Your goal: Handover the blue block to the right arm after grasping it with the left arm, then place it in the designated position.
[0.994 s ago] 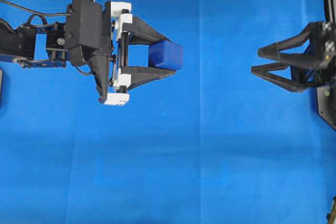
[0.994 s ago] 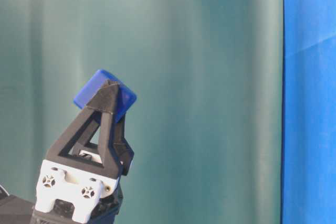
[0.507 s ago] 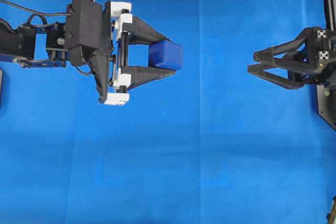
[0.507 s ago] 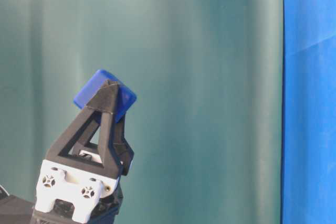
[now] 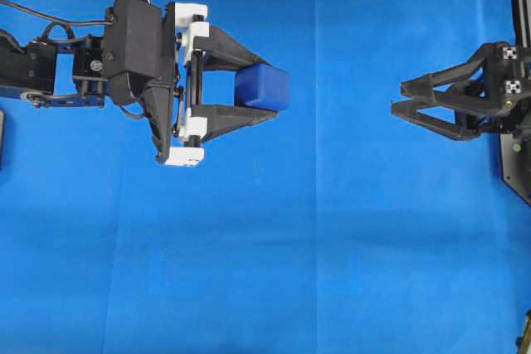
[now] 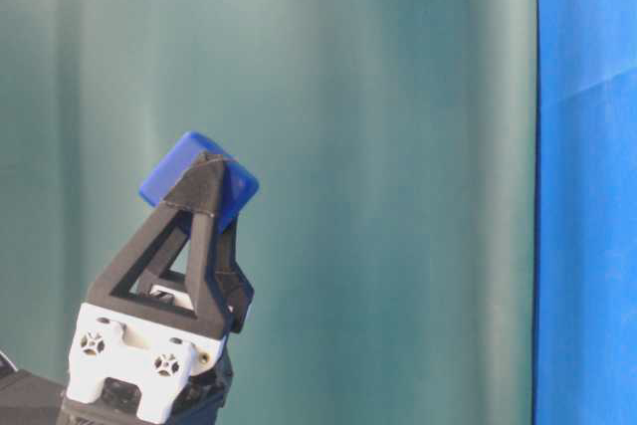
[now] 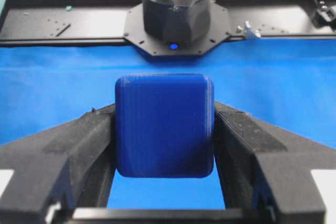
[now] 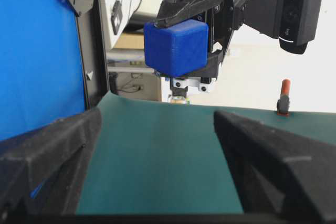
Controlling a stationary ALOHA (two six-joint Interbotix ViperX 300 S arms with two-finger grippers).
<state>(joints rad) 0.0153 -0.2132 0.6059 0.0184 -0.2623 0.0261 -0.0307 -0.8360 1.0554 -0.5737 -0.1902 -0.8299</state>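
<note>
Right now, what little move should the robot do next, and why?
Probably the right tool should slide toward the blue block. The left tool holds it up at its fingertips, and the right one is open, facing it, with a wide gap between them.

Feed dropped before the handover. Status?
Left gripper shut on block, held aloft. Right gripper open, apart, facing it. Gap between them clear.
</note>
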